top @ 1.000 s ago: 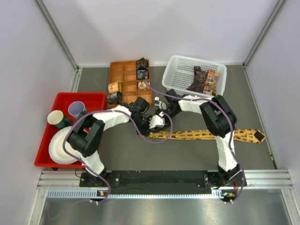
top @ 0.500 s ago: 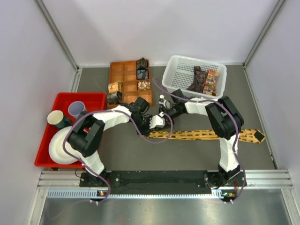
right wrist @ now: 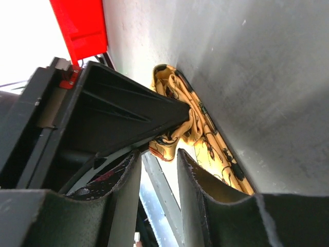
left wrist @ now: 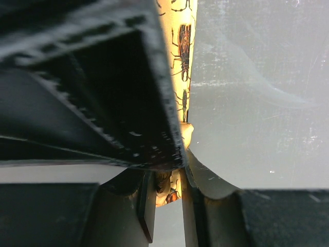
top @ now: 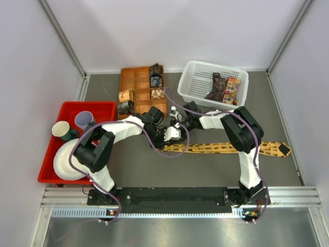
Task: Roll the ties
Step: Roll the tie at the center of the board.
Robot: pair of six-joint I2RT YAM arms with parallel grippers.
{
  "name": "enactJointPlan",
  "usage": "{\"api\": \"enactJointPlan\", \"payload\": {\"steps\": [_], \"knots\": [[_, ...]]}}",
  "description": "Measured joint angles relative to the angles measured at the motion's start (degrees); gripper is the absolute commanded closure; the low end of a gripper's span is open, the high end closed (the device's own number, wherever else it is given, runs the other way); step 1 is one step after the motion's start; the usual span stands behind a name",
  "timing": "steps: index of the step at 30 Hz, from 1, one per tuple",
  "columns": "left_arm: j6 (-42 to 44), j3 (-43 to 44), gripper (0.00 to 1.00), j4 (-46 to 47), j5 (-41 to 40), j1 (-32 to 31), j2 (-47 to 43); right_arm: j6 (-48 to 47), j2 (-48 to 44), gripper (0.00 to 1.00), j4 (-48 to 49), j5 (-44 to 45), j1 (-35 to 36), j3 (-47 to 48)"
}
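Note:
A golden-yellow tie (top: 226, 148) with dark insect markings lies stretched across the table, its wide end at the right. My left gripper (top: 172, 135) is shut on the tie's narrow left end. In the left wrist view the bunched fabric (left wrist: 173, 190) sits pinched in that gripper (left wrist: 167, 180). My right gripper (top: 178, 121) hovers just behind the left one. In the right wrist view it (right wrist: 159, 157) stands open, and the tie's folded end (right wrist: 172, 144) lies just past its fingertips, against the left gripper's black body (right wrist: 103, 118).
An orange-brown tray (top: 134, 82) at the back holds several rolled ties (top: 156, 75). A white mesh basket (top: 195, 69) to its right holds a dark brown tie (top: 216, 87) and a multicoloured one (top: 231, 88). A red bin (top: 67, 110) with cups and plates stands at the left.
My right gripper has let its jaws apart and shifted slightly toward the front. The left gripper has stayed shut on the tie's end.

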Motion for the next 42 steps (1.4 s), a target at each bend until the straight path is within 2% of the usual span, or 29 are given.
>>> {"api": "enactJointPlan", "payload": {"steps": [3, 5, 9, 10, 13, 14, 21, 28, 34, 38, 42], "knots": [[0.0, 0.0, 0.72, 0.0, 0.0, 0.0, 0.0, -0.1, 0.0, 0.69, 0.7, 0.0, 0.3, -0.6], [0.0, 0.0, 0.72, 0.0, 0.0, 0.0, 0.0, -0.1, 0.2, 0.75, 0.9, 0.0, 0.3, -0.7], [0.0, 0.0, 0.70, 0.0, 0.0, 0.0, 0.0, 0.1, 0.7, 0.99, 2.0, -0.1, 0.5, -1.0], [0.0, 0.0, 0.68, 0.0, 0.0, 0.0, 0.0, 0.0, 0.7, 1.00, 2.1, -0.1, 0.5, -1.0], [-0.3, 0.0, 0.55, -0.1, 0.0, 0.0, 0.0, -1.0, 0.7, 1.00, 1.6, 0.1, 0.5, -1.0], [-0.5, 0.0, 0.47, -0.2, 0.1, 0.0, 0.0, -1.6, 0.7, 1.00, 1.0, 0.4, 0.5, -1.0], [-1.9, -2.1, 0.37, 0.1, 1.8, 0.8, -2.0, -6.6, 0.8, 1.00, -5.3, 5.0, 0.4, -0.8], [0.1, -5.2, 0.37, 0.5, 0.3, 6.5, -4.5, -8.5, 1.0, 1.00, -8.9, 7.1, 0.5, 0.6], [0.7, -5.7, 0.37, 1.2, 0.0, 6.6, -5.0, -9.2, 1.5, 1.00, -10.9, 7.6, 0.5, 1.9], [0.7, -6.0, 0.44, 2.1, 1.4, 6.4, -5.0, -9.5, 1.6, 1.00, -11.5, 7.8, 0.5, 2.2], [0.8, -6.0, 0.61, 2.4, 2.4, 6.1, -5.0, -9.7, 1.7, 1.00, -12.3, 8.0, 0.5, 2.7]]}}
